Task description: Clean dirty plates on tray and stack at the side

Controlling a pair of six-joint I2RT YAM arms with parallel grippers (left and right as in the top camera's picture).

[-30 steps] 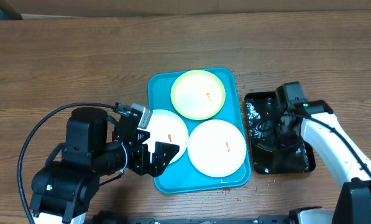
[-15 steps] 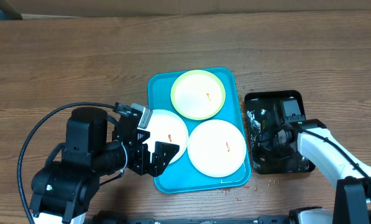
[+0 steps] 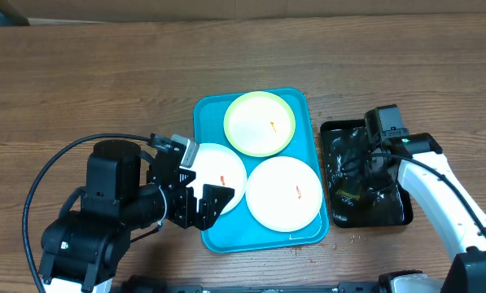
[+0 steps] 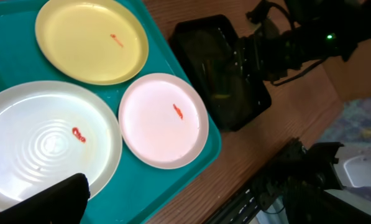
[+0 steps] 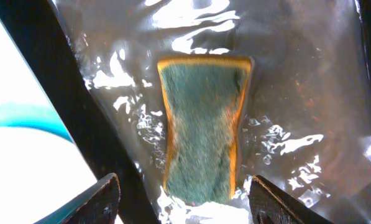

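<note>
The turquoise tray [image 3: 207, 114] holds three plates, each with a small red smear: a yellow-green one [image 3: 260, 123] at the back, a white one [image 3: 220, 175] front left and a white one [image 3: 284, 193] front right. My left gripper [image 3: 199, 195] is open and empty over the tray's front left, at the left white plate's edge. The left wrist view shows the same plates [image 4: 92, 40] [image 4: 42, 146] [image 4: 163, 121] and two fingers [image 4: 45, 199]. My right gripper [image 5: 185, 205] is open over a green-and-yellow sponge [image 5: 202, 127], not touching it.
The sponge lies in a wet, glossy black tray [image 3: 393, 213] to the right of the turquoise tray; its dark rim [image 5: 67, 112] shows in the right wrist view. Bare wooden table [image 3: 80, 81] spreads to the left and back. The right arm [image 3: 438, 187] reaches in from the front right.
My right arm dipped toward the front of the black tray half a second ago and has moved back again. The left arm and the plates have not moved.
</note>
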